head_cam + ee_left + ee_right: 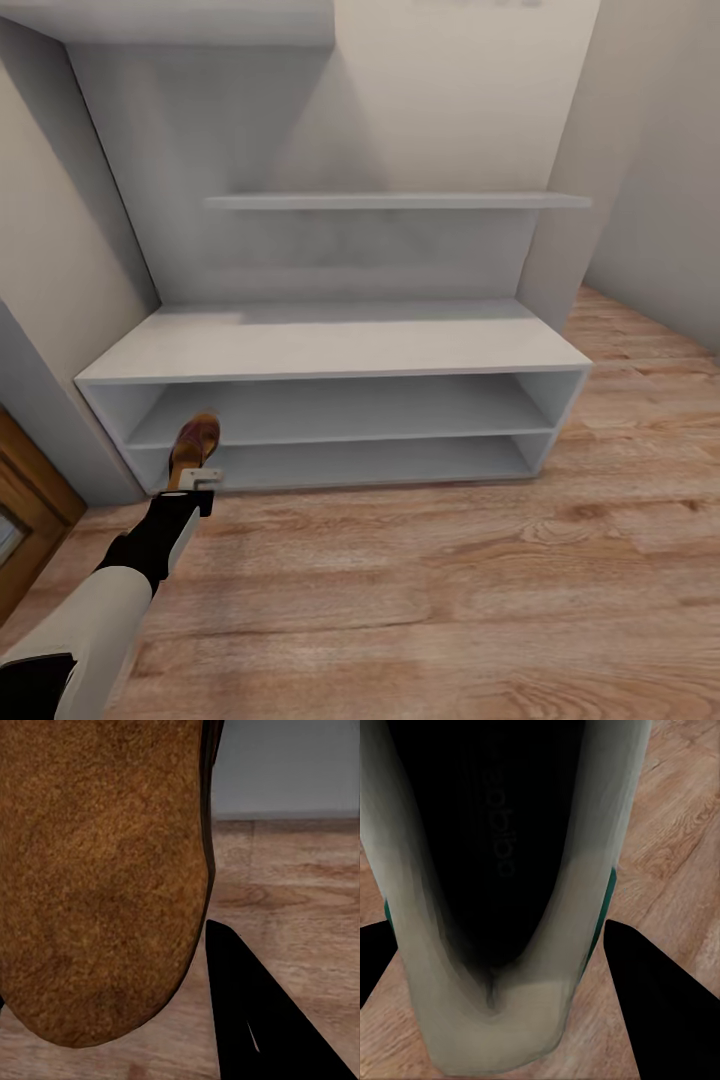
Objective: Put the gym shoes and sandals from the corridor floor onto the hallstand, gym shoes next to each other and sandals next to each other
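The pale-grey hallstand (340,345) stands ahead with two open shelf rows, both bare. My left gripper (196,482) is shut on a brown sandal (193,442), held toe-up just in front of the rack's lower left corner, above the wood floor (450,580). In the left wrist view the sandal's tan suede surface (97,870) sits against one black finger (255,1020). The right wrist view has a white gym shoe (502,870) with a dark opening and green trim, my right gripper (499,926) shut on it over the floor. The other shoe and sandal are out of view.
Staggered grey wall shelves (400,200) hang above the bench. A wooden door frame (25,500) stands at the left, close to my left arm. A wall corner (560,230) borders the rack's right end, with the floor continuing beyond it.
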